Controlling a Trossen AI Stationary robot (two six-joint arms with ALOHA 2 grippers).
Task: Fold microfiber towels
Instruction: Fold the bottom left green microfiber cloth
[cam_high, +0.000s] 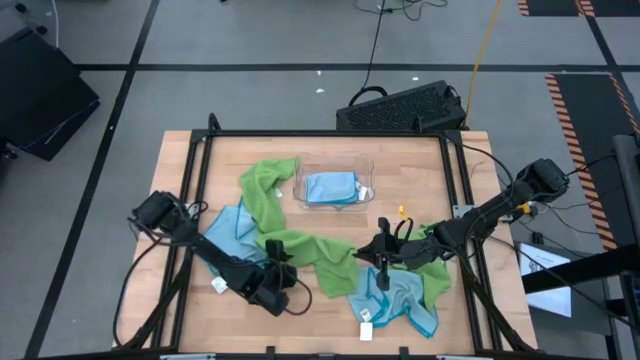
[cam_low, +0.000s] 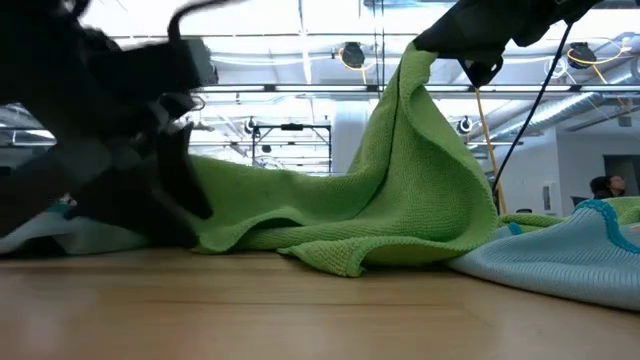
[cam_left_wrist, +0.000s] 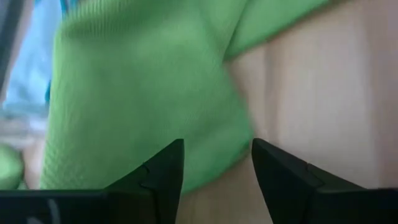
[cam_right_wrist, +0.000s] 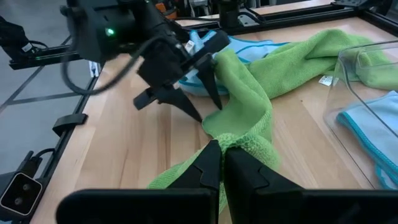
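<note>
A lime green microfiber towel (cam_high: 300, 250) lies crumpled across the table's middle. My right gripper (cam_high: 378, 255) is shut on it and holds one part raised like a tent (cam_low: 410, 120). My left gripper (cam_left_wrist: 216, 171) stands open low over the table. One finger is on either side of the towel's corner (cam_left_wrist: 211, 155); I cannot tell whether they touch it. Light blue towels lie at the left (cam_high: 235, 232) and at the near right (cam_high: 395, 295). A second green towel (cam_high: 432, 272) lies by the right arm. My right gripper pinches a bunched part of the green towel (cam_right_wrist: 239, 142) between its two shut fingers, coming from the table's right and slanting slightly down. That part is lifted clear (cam_low: 420, 60). The cloth falls away slack from it, and the rest lies on the table.
A clear plastic tray (cam_high: 300, 175) at the far middle holds a folded blue towel (cam_high: 332, 187). A black metal frame (cam_high: 200, 160) rims the wooden table. Bare wood shows at the near middle (cam_high: 320, 320) and the far left.
</note>
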